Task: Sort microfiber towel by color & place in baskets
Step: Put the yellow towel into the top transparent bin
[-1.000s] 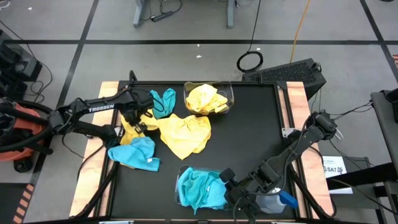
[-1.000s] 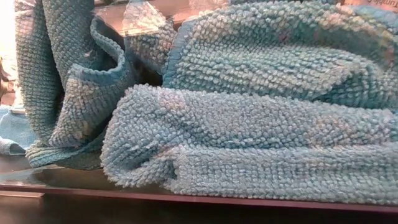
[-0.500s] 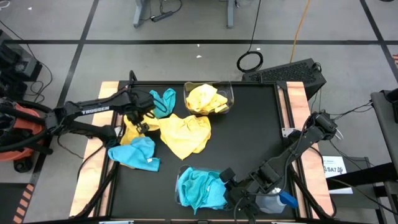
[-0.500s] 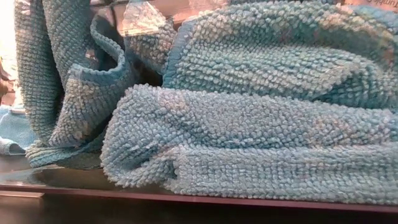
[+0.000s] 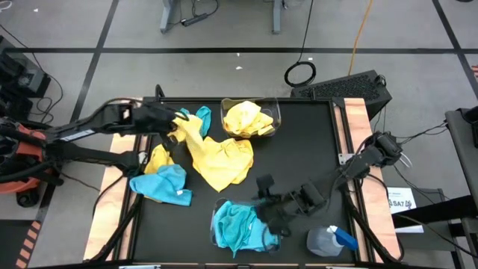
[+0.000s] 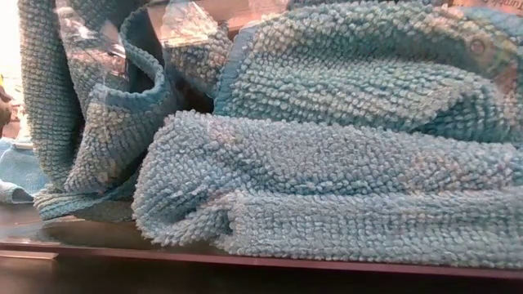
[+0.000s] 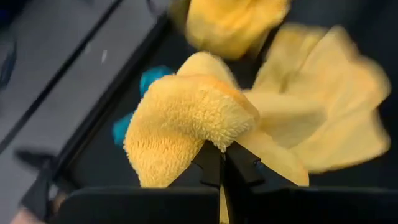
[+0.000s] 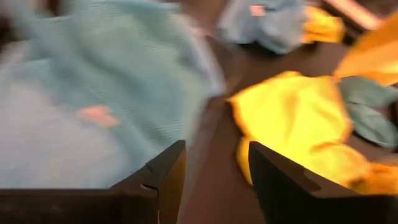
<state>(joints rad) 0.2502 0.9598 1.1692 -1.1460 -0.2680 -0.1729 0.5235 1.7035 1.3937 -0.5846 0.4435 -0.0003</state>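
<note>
- Basically mid-sort: table (image 5: 299,142) holds loose cloths, with 2 clear baskets partly filled.
- Large yellow towel (image 5: 220,161) lies spread at the table's middle; one corner of it is lifted toward the far left.
- Near basket (image 5: 218,213) holds turquoise towels (image 6: 327,188), piled high and filling the low view.
- Far basket (image 5: 275,112) holds yellow towels (image 5: 246,119).
- Loose turquoise towel (image 5: 164,183) sits near left, touching a small yellow towel (image 5: 158,157); another turquoise one (image 5: 200,118) lies far left, just beside the far basket.
- Left gripper (image 7: 222,163) has fingers clamped together on the large yellow towel's corner, at the far left.
- Right gripper (image 8: 211,171) hovers by the near basket's right edge, fingers apart, holding nothing.
- Step in hand: left arm lifting a yellow cloth.
- Next, probably: carry it right, over the far basket, and release; dragging the neighbouring turquoise cloth along is the risk.
- Spray bottle (image 5: 328,240) stands near right, apart from the sorting.
</note>
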